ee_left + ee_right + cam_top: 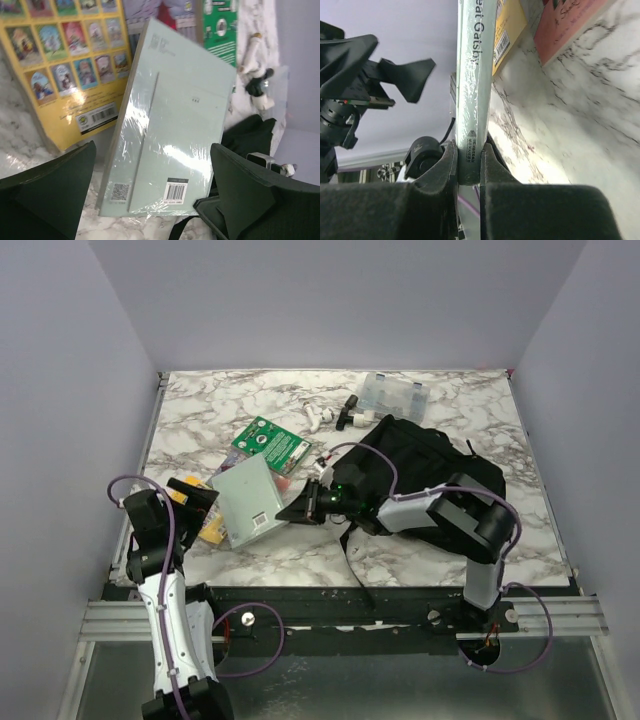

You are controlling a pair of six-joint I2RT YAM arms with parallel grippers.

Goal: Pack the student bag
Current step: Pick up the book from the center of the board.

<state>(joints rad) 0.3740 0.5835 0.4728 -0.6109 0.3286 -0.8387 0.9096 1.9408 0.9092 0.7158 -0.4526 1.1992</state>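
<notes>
The student bag [430,468] lies black and slumped at the right of the marble table; one corner of it shows in the left wrist view [250,134]. A pale green shrink-wrapped book [248,502] is held up in the air left of the bag. My right gripper [302,507] reaches left from over the bag and is shut on this book's right edge. In the right wrist view the spine [475,75] stands clamped between the jaws of that gripper [468,165]. My left gripper [195,502] hovers open at the book's left side. Its fingers [50,192] stand wide on either side of the book's near end [175,125].
A yellow picture book [65,70] lies partly under the green book, with a red book [565,25] beyond it. A green board [268,443], small white and black items [330,418] and a clear compartment box [395,392] sit further back. Walls enclose three sides.
</notes>
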